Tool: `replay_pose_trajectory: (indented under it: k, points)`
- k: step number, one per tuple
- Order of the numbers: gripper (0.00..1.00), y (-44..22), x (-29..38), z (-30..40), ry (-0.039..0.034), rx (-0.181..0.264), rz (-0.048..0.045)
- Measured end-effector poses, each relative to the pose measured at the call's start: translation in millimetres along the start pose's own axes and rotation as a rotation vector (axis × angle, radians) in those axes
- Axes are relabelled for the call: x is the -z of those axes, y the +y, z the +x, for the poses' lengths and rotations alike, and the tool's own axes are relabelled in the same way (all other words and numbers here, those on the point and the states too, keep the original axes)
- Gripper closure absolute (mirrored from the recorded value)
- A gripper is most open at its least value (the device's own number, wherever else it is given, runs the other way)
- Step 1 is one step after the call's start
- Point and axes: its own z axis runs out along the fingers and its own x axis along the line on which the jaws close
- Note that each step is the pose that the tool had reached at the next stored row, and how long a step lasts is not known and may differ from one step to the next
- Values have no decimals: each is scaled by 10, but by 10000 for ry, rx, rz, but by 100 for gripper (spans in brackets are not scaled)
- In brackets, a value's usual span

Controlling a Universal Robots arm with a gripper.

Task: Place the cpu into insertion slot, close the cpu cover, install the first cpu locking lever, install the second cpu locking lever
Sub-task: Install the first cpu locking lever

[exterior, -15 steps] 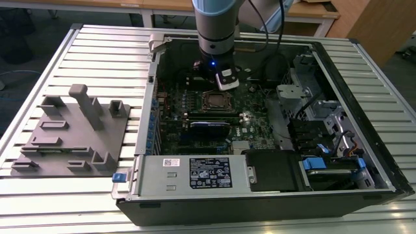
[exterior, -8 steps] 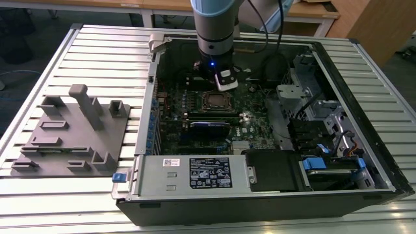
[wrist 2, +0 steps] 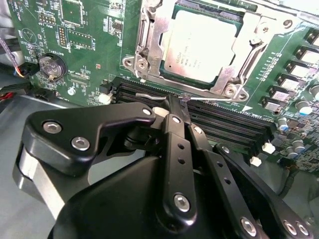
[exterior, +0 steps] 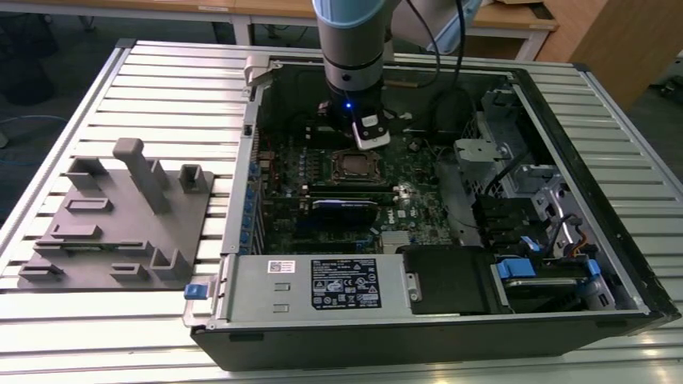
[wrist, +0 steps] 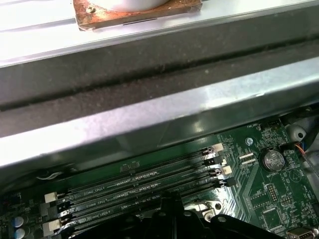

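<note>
Now the hand [wrist 2: 175, 105] is at the socket's edge, its tip at a thin wire locking lever [wrist 2: 214, 101].

Its black fingers [wrist 2: 172, 134] are drawn together to a narrow point at the lever; whether they actually pinch the wire I cannot tell. Just beyond the tip, the cpu [wrist 2: 202, 45] lies flat in the insertion slot [wrist 2: 212, 9], with the cpu cover [wrist 2: 149, 37] folded down around it. The memory slots [wrist 2: 224, 124] run beneath the hand. In the exterior view, the hand [exterior: 370, 138] hangs inside the open computer case [exterior: 597, 240] on the tabletop [exterior: 139, 80], close above the cpu [exterior: 351, 164].
</note>
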Motion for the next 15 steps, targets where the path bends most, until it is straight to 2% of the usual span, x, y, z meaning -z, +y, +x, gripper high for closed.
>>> replay_pose_trajectory:
  k: [3,8,15]
  points:
    - [90,-2,-6,0,-43,-8,66]
    - [90,-4,-19,14,-61,-43,67]
    - [90,19,-44,27,-122,-200,79]
